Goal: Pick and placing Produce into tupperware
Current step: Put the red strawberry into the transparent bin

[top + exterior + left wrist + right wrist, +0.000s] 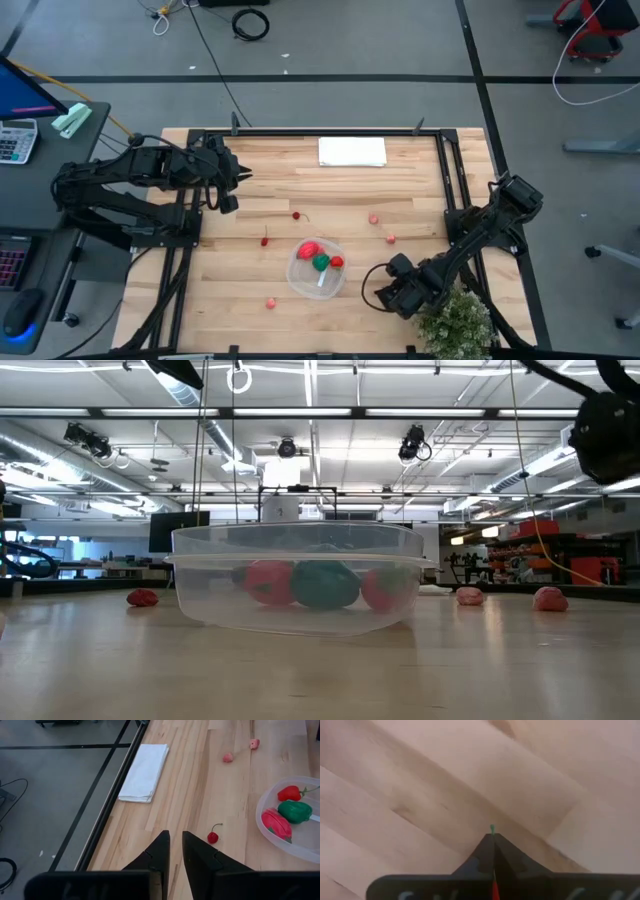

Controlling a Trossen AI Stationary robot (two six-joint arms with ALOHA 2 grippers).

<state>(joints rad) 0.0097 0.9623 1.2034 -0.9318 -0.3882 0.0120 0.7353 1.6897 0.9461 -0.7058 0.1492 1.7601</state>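
My right tool [372,297] is low over the surface [260,195], just right of the tupperware [317,268] — clamped on a small red piece [495,890].

Its fingers are pressed together, with a sliver of red between them and a green tip at the front. The tupperware holds red, green and pink produce [320,262]; other pieces lie loose — a cherry [213,837] near my left tool [175,851], pink ones [373,218] farther off. My left tool waits at the surface's left edge, fingers narrowly apart, holding nothing.
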